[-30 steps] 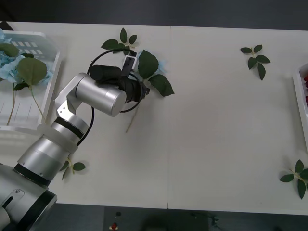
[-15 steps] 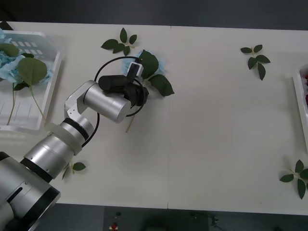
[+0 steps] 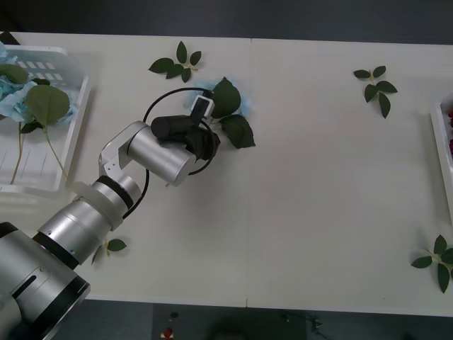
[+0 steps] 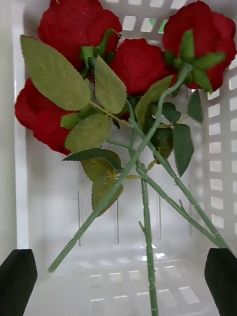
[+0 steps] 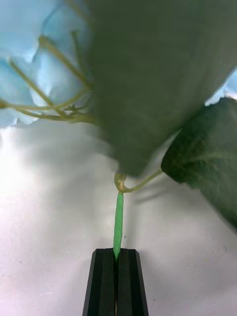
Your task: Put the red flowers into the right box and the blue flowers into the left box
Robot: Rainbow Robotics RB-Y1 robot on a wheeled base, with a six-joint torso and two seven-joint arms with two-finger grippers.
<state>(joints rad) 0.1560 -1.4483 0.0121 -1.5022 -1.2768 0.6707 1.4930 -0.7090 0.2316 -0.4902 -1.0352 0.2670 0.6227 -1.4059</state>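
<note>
- One left box point(image 3: 76, 106), table's left edge, already holding blue flowers.
- I see the left gripper point(image 5: 117, 256) clenched on a blue flower point(image 5: 54, 74) stem, mid-table.
- Right gripper point(image 4: 118, 276): fingers spread wide over the red flowers point(image 4: 138, 64) lying in the right box point(image 4: 217, 148).

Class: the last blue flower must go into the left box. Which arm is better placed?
Left. Its hand is shut on the blue flower stem; the left box lies on its side.

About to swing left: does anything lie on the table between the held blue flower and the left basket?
Nothing visible does: bare white table lies between the pale-blue hydrangea, stem pinched in the left claw, and the white slotted basket.
</note>
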